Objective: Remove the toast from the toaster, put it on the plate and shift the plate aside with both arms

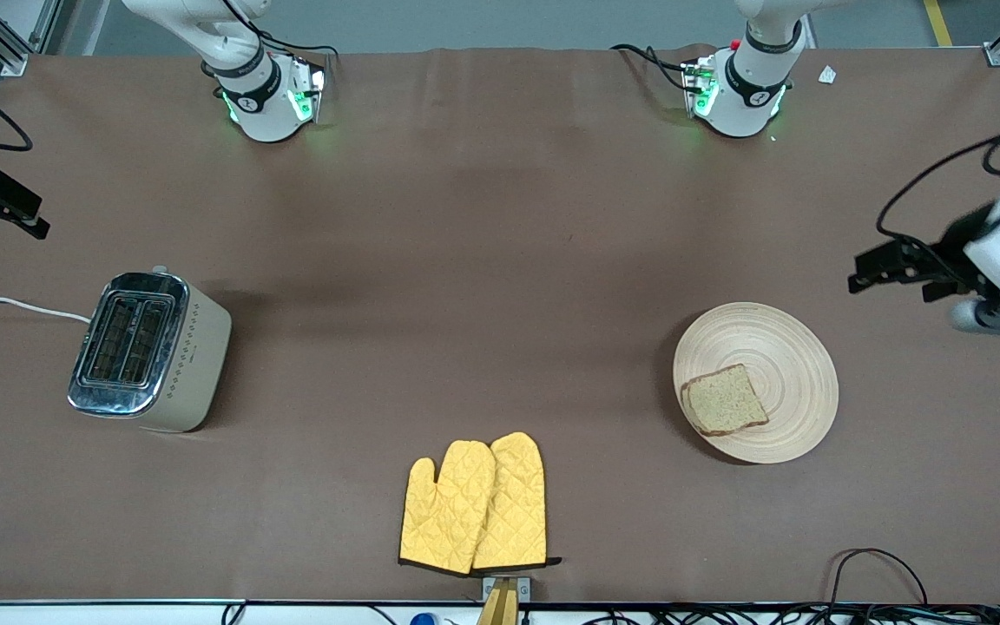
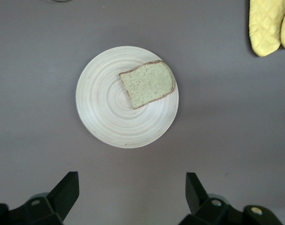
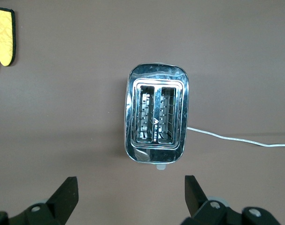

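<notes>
The toast, a speckled brown slice, lies flat on the round pale wooden plate, off-centre toward the toaster's end. The plate rests on the brown table toward the left arm's end. My left gripper hangs open and empty in the air over the table just past the plate's rim, at the left arm's end. My right gripper is open and empty too, in the air over the table's edge at the right arm's end, close to the toaster.
A cream and chrome toaster with two open slots stands toward the right arm's end, its white cord trailing off the table. Two yellow quilted oven mitts lie near the front edge.
</notes>
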